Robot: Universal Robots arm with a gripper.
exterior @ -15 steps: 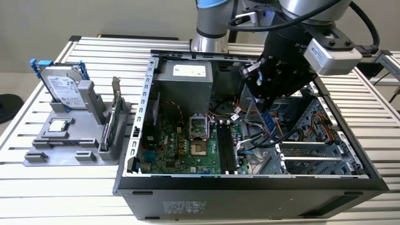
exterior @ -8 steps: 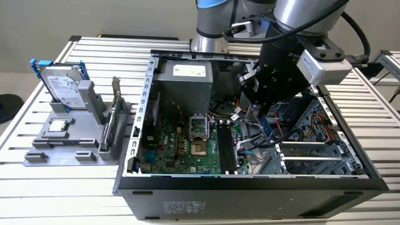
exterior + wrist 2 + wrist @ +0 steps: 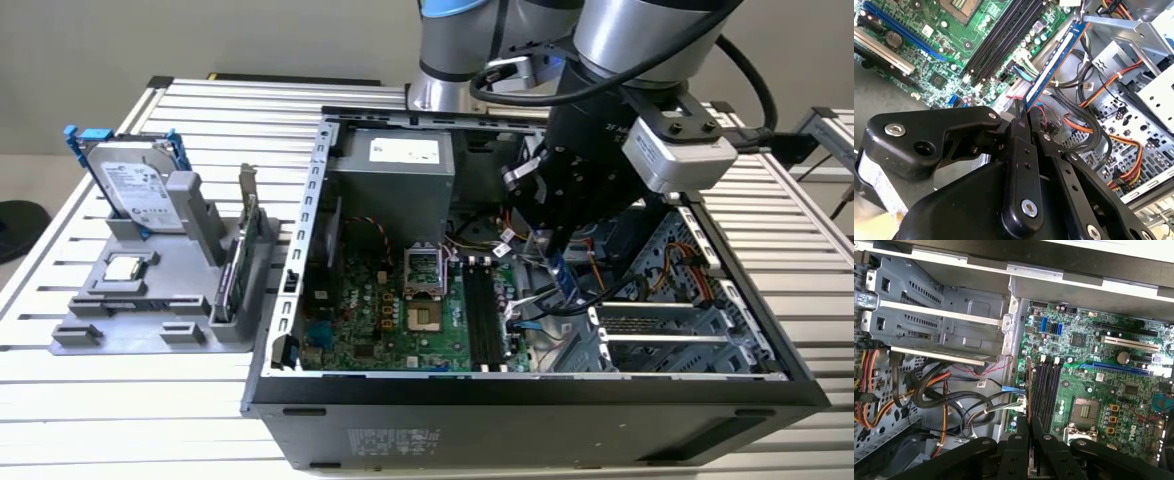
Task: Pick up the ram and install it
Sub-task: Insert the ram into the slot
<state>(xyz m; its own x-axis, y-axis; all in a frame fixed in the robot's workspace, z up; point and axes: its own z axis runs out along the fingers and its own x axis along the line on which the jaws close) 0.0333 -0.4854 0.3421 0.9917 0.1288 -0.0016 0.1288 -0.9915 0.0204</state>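
My gripper reaches down into the open computer case and is shut on the ram, a narrow dark-blue stick. In the second wrist view the ram runs out from between the black fingers, its pale label showing. The first wrist view catches the ram edge-on, in front of the gripper. It hangs above the green motherboard, just beside the black memory slots on the exterior view's right, over loose cables. The slots hold nothing.
On the exterior view's left a grey tray carries a hard drive, a silver CPU chip and an upright card. Inside the case are a power supply, a metal drive cage and coloured cables.
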